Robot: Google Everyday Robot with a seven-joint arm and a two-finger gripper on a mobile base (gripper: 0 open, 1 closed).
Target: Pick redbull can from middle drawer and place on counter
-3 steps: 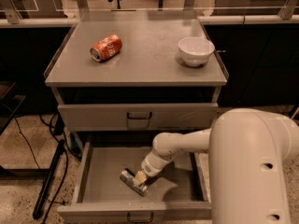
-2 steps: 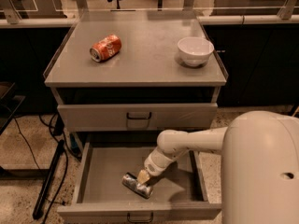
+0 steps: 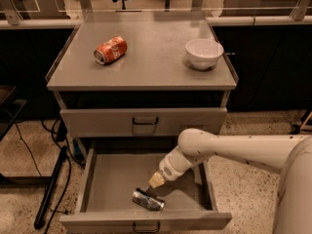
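The middle drawer is pulled open below the closed upper drawer front. The redbull can lies on its side on the drawer floor near the front edge. My gripper reaches down into the drawer from the right, its tip above the can. The counter is the grey cabinet top above.
An orange soda can lies on its side at the counter's left. A white bowl stands at the counter's right. A dark stand and cables lie on the floor left of the drawer. My arm spans the right side.
The arm has swung back to the right and stretched out. The gripper has risen above the can in the drawer. The can has shifted a little toward the front and right of the drawer.
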